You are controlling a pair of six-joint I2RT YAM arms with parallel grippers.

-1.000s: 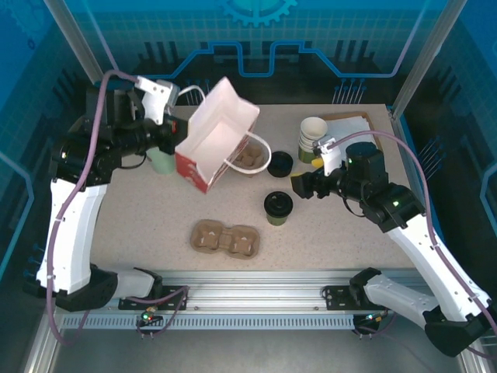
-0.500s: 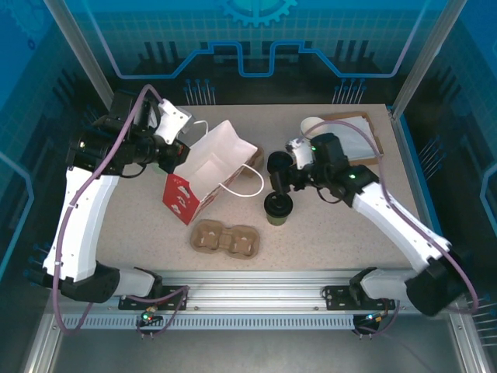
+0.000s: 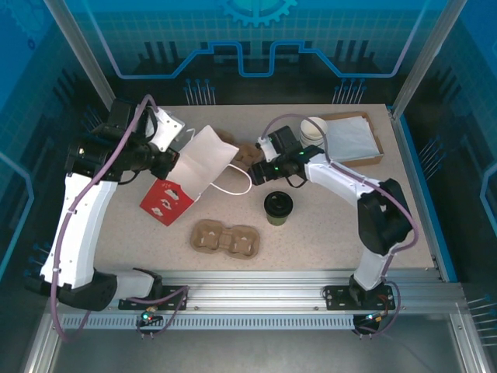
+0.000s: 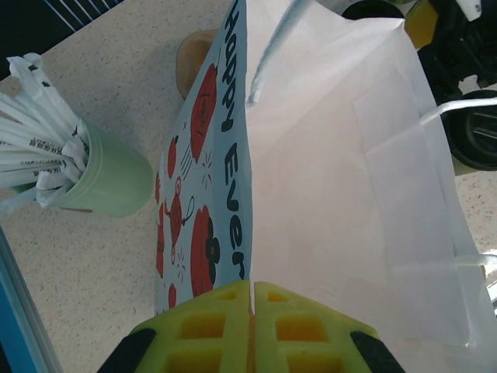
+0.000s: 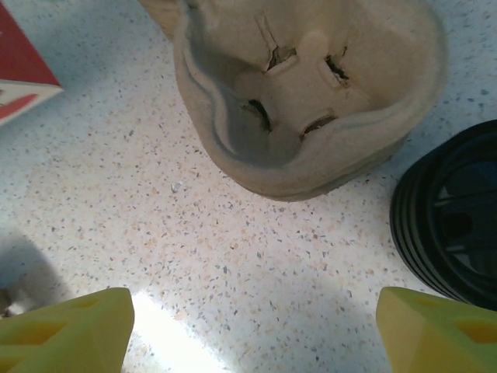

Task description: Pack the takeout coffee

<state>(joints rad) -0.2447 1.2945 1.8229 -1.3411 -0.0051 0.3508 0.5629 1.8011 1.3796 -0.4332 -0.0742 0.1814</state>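
The takeout coffee sits upright on the surface, a bit nearer the arm bases than the right tool, not touching it. That tool's spread wide open. The left tool is pinching the paper bag.

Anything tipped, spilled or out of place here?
The paper bag is held up at a tilt, pinched at its edge by the left gripper, its mouth open. The takeout coffee stands upright, lidded, with no spill visible.

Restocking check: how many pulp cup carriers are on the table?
2: a front carrier near the arms' bases; a rear carrier beside the white bag. The bag may hide others.
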